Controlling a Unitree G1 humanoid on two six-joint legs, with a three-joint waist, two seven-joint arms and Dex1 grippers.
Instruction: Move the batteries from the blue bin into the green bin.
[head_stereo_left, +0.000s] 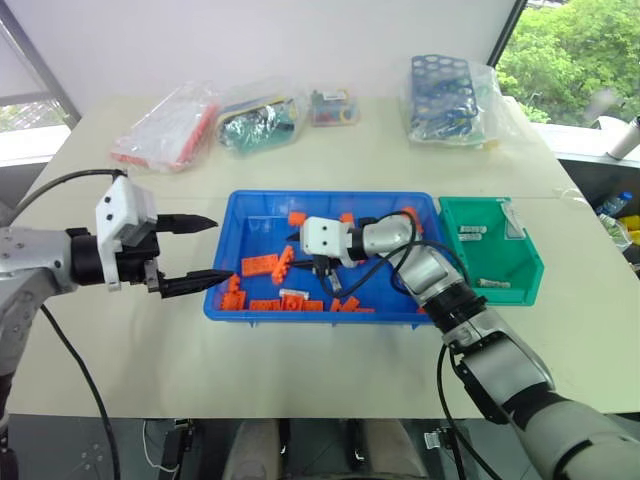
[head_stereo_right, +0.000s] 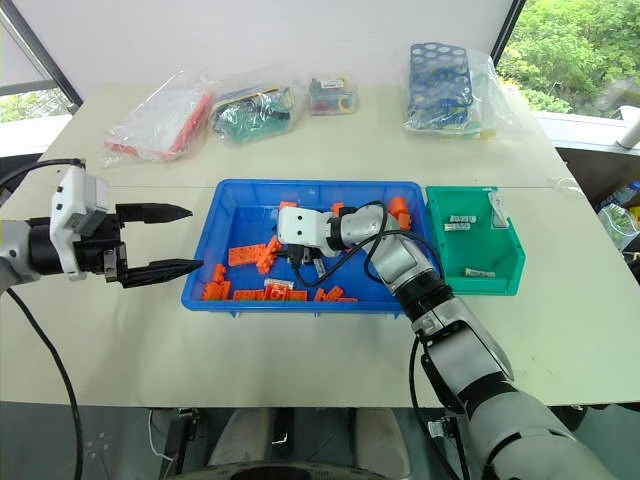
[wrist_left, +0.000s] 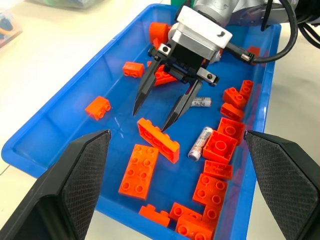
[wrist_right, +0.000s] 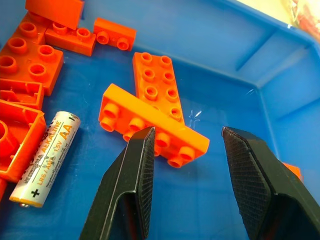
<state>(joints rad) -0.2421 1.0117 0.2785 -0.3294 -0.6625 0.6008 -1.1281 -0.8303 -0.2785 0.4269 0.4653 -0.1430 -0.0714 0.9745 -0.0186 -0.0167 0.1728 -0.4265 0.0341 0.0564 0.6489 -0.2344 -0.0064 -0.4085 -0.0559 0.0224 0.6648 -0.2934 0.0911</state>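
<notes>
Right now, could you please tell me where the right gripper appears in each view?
Left eye: right gripper mid blue bin, jaws open over orange bricks.
Right eye: same spot, mid bin.
Left wrist: facing the camera, above a long orange brick.
Right wrist: jaws frame that brick.
Shared landmark: the blue bin.

Three batteries (wrist_left: 200, 142) in blue bin (wrist_left: 60, 125); three in green bin (head_stereo_left: 528, 262).

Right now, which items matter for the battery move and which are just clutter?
Job:
- batteries, lying in the blue bin
- green bin, some batteries already inside
- right gripper, open over the bricks, empty

Clutter:
- orange bricks in the blue bin
- bagged parts at the table's far edge
- blue holed rack in a bag
</notes>
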